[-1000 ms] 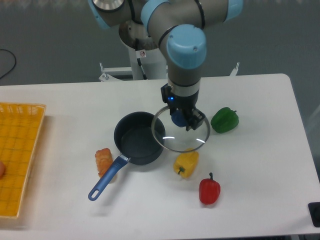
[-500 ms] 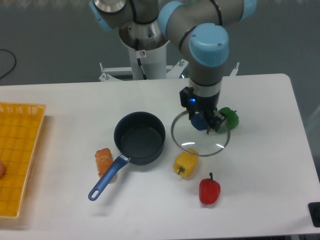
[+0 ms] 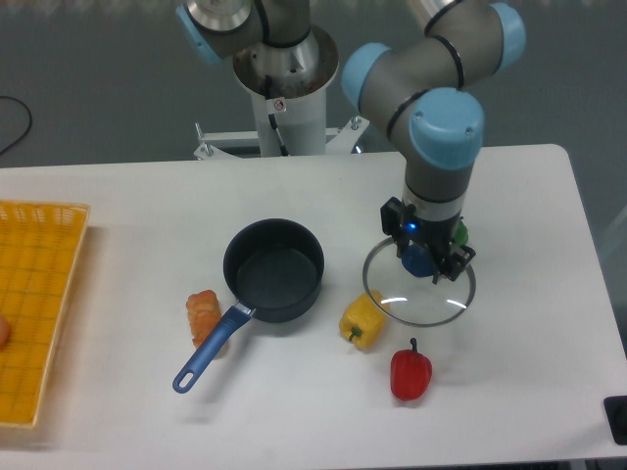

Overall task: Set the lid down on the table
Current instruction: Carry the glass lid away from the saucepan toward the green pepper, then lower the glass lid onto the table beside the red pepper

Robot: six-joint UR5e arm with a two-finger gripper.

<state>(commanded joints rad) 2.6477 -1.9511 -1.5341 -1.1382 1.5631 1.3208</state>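
The round clear glass lid with a thin metal rim hangs level above the white table, to the right of the dark blue saucepan. My gripper points straight down and is shut on the lid's blue centre knob. The lid hovers over the table between the yellow pepper and the green pepper, which my wrist mostly hides. The saucepan stands open and empty.
A red pepper lies in front of the lid. An orange bread-like piece sits by the pan's blue handle. A yellow grid tray fills the left edge. The arm's base stands at the back.
My gripper has carried the lid rightward, from partly over the saucepan's rim to a spot above the table well right of the pan. The pan and the peppers stayed put.
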